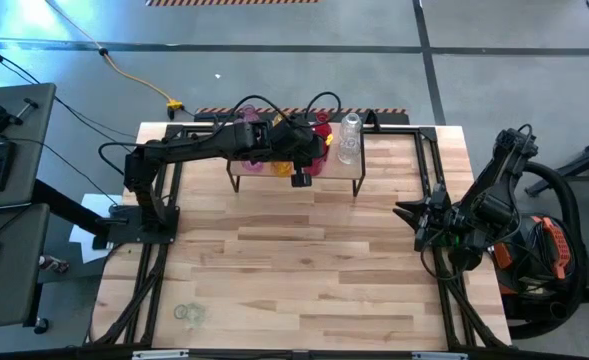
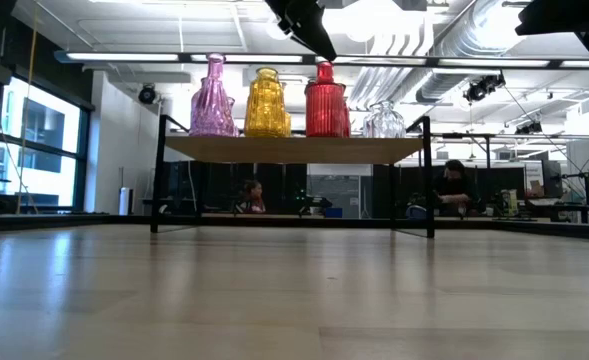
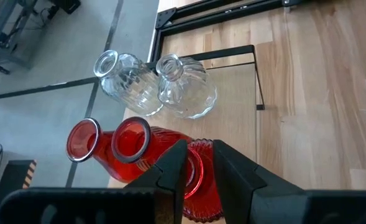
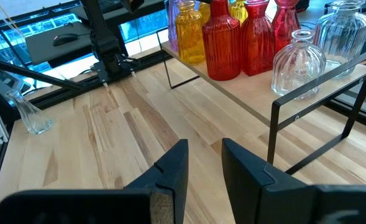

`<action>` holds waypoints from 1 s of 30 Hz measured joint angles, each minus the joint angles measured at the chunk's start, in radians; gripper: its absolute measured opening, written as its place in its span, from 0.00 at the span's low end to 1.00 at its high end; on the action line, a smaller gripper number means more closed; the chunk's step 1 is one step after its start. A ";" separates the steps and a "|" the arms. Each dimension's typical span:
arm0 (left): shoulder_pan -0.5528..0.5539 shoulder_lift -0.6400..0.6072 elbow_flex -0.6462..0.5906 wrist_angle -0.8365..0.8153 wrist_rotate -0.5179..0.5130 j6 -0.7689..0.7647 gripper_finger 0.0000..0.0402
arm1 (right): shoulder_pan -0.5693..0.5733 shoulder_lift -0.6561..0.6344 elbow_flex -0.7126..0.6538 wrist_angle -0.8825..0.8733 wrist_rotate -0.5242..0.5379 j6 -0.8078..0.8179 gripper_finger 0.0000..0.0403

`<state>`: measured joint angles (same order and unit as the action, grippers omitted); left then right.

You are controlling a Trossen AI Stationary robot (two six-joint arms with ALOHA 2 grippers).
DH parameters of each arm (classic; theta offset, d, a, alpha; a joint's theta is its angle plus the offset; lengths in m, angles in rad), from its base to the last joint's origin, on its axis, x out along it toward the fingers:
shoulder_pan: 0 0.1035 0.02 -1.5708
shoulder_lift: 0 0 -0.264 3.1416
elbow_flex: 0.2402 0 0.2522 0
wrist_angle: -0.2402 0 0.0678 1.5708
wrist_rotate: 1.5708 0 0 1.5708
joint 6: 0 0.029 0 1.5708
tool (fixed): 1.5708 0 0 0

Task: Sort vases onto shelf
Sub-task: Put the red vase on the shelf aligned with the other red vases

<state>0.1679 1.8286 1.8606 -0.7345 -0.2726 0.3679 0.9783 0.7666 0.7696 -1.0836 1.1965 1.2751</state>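
The left gripper (image 3: 198, 165) hovers just above a red vase (image 3: 170, 158), fingers slightly parted and holding nothing. All vases but one stand upright on the shelf (image 2: 294, 149), necks up. The right wrist and high views show one clear vase (image 4: 32, 118) on the table, far from the right gripper (image 4: 204, 163), whose fingers stand apart and empty.

Left tool (image 1: 301, 178) over shelf (image 1: 359, 166)
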 joint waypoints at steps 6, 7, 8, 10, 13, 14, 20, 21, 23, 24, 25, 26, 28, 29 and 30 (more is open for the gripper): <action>-0.009 -0.022 0.000 -0.019 -0.077 0.001 0.17 | 0.000 0.000 0.000 0.000 -0.001 0.003 0.20; -0.011 -0.027 0.000 -0.030 -0.095 0.002 0.17 | 0.000 0.000 0.000 0.000 -0.001 0.003 0.20; -0.015 -0.029 0.001 -0.030 -0.105 0.002 0.17 | 0.000 0.000 0.000 0.001 -0.001 0.003 0.20; -0.018 -0.037 0.000 -0.056 -0.107 0.002 0.17 | 0.000 0.000 0.000 0.000 -0.002 0.003 0.20; -0.019 -0.044 0.001 -0.071 -0.112 0.002 0.17 | 0.000 0.000 0.000 0.000 -0.003 0.003 0.20; -0.019 -0.044 0.001 -0.082 -0.114 0.002 0.17 | 0.000 0.000 0.000 0.001 -0.003 0.003 0.20; -0.015 -0.043 0.001 -0.153 -0.121 0.000 0.17 | 0.000 0.000 0.000 0.001 -0.003 0.004 0.20; -0.015 -0.043 0.000 -0.158 -0.126 -0.001 0.17 | 0.000 0.000 0.000 0.001 -0.003 0.004 0.20; -0.015 -0.043 0.000 -0.159 -0.138 -0.003 0.17 | 0.000 0.000 0.000 0.001 -0.003 0.004 0.20; -0.015 -0.043 0.000 -0.159 -0.140 -0.011 0.17 | 0.000 0.000 0.000 0.001 -0.003 0.004 0.20; -0.013 -0.043 0.000 -0.159 -0.140 -0.020 0.17 | 0.000 0.000 0.000 0.001 -0.003 0.004 0.20; -0.009 -0.043 0.000 -0.159 -0.139 -0.024 0.17 | 0.000 0.000 0.000 0.001 -0.003 0.004 0.20; -0.003 -0.042 0.000 -0.159 -0.136 -0.025 0.17 | 0.000 0.000 0.000 0.001 -0.003 0.004 0.20; -0.001 -0.037 0.000 -0.156 -0.136 -0.026 0.17 | 0.000 0.000 0.000 0.001 -0.003 0.004 0.20; 0.003 -0.033 0.000 -0.155 -0.134 -0.028 0.17 | 0.000 0.000 0.000 0.001 -0.003 0.004 0.20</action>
<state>0.1706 1.7957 1.8610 -0.8898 -0.4070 0.3404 0.9781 0.7670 0.7696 -1.0824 1.1931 1.2789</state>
